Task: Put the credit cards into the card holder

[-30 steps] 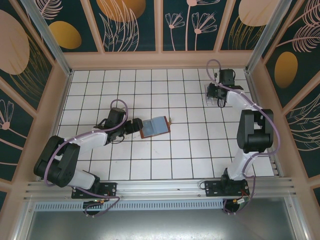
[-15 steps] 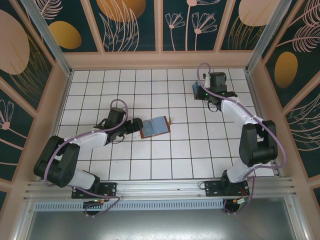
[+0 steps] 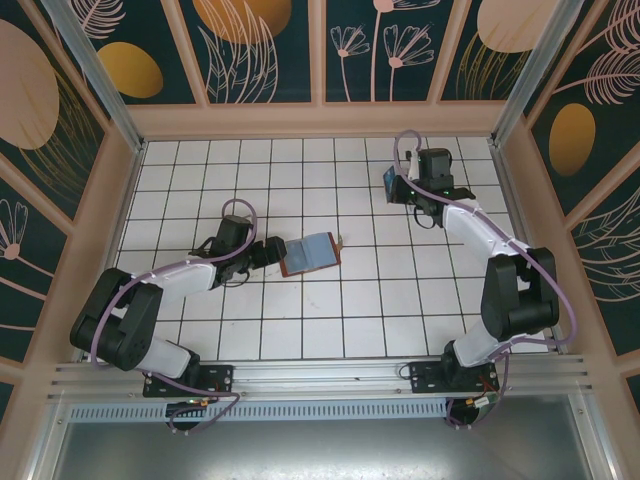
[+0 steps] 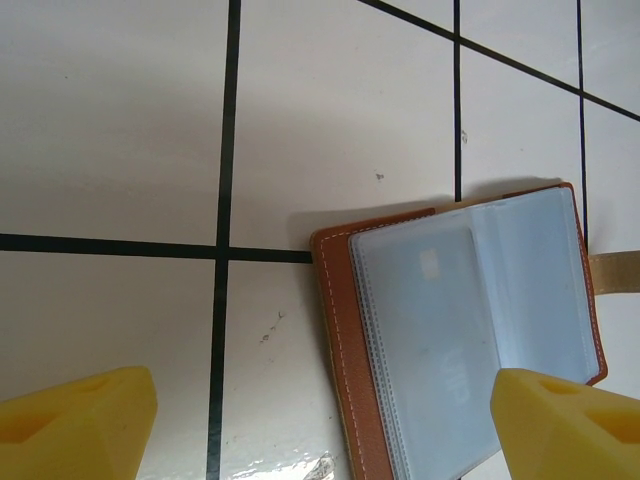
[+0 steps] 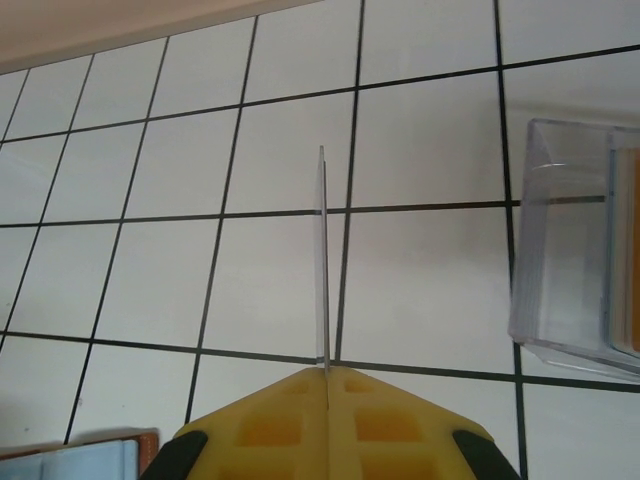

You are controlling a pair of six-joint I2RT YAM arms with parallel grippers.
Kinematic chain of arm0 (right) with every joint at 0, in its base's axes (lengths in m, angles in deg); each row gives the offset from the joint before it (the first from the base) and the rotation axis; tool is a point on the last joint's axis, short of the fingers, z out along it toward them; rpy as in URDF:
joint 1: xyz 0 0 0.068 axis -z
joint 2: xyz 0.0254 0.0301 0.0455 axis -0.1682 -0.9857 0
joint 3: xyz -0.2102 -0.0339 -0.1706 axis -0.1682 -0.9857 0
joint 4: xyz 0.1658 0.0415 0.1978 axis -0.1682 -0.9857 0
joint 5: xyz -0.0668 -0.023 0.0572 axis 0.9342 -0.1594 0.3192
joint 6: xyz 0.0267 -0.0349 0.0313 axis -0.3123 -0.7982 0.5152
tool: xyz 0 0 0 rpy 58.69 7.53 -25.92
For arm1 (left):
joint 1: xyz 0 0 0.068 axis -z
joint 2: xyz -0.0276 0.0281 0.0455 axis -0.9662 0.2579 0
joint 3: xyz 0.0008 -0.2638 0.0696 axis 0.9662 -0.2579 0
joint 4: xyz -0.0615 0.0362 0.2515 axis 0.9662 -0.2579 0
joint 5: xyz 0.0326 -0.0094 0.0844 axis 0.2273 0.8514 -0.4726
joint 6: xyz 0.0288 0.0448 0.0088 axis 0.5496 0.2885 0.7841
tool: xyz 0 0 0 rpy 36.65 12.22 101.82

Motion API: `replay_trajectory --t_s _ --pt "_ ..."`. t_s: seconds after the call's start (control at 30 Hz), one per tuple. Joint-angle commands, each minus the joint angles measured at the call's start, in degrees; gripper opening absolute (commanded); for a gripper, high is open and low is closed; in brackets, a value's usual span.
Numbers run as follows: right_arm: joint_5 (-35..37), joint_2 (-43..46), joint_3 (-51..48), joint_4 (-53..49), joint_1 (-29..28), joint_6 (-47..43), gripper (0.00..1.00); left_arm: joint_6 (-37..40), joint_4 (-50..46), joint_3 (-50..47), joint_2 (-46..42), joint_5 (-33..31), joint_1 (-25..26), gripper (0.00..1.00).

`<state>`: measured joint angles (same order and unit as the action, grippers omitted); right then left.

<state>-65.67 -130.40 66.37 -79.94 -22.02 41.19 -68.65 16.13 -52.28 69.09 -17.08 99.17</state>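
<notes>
Since a second ago the right arm has swung left from the far right corner, carrying its load toward the middle of the back rows, while the left arm has kept its place. Stretched far forward, the right gripper [image 3: 393, 185] is clenched on a blue card [image 3: 388, 181] held on edge above the floor. From its wrist that card [image 5: 322, 260] shows as a thin upright line rising out of the closed yellow fingers [image 5: 260, 432]. A clear box [image 5: 570, 260] lies to its right.

The left arm lies low and bent, and the left gripper [image 3: 268, 252] is spread wide and grasps nothing, its tips at the near end of the holder [image 3: 310, 252]. The holder lies open and flat, its clear sleeves up, with a pale card in the top sleeve and a tan strap [image 4: 615, 266] at its side.

White tiles [image 3: 380, 300] with dark lines form the floor. Dark teal walls [image 3: 270, 50] with plant drawings stand in wooden frames, and a metal rail [image 3: 320, 375] runs along the near edge.
</notes>
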Motion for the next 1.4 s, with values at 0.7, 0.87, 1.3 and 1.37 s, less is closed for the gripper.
replay_trajectory --t_s 0.7,0.87,1.3,1.37 --pt "10.92 -11.20 7.77 -0.43 10.49 -1.67 0.00 0.82 1.45 -1.15 -1.24 0.52 0.16 0.87" --pt "11.91 -13.94 8.78 -1.85 9.39 -2.63 0.00 0.99 1.03 -0.65 -1.22 0.45 0.12 0.87" --pt "15.04 -17.29 11.59 -4.28 6.78 -4.12 0.25 0.94 0.55 -0.48 -1.68 0.44 0.14 0.87" --pt "14.34 -17.23 12.17 -4.49 6.77 -4.07 0.27 0.88 0.50 -0.54 -1.95 0.42 0.14 0.87"
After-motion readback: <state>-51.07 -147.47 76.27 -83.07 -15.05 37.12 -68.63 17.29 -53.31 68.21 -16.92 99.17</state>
